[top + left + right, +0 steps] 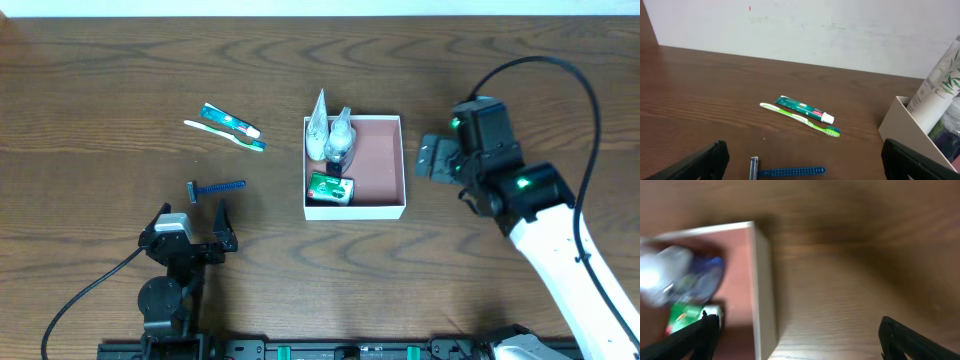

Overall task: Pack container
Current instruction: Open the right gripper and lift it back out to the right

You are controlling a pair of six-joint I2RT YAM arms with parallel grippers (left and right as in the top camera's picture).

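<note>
The container (382,160), a white-walled square box with a pinkish floor, sits mid-table. Its left half holds a white tube (318,122), a clear bottle (341,141) and a green box (330,188). My right gripper (428,158) hovers open just right of the container, holding nothing. The blurred right wrist view shows the container's wall (762,280) between the wide jaws (802,342). A toothpaste tube (230,121), a green toothbrush (225,134) and a blue razor (215,188) lie on the table to the left. My left gripper (193,216) stands open just below the razor (787,171).
The wooden table (520,70) extends around the container. In the left wrist view the toothpaste (804,109) and toothbrush (800,119) lie ahead, with the container's corner (905,125) at the right. A black cable (590,90) loops above the right arm.
</note>
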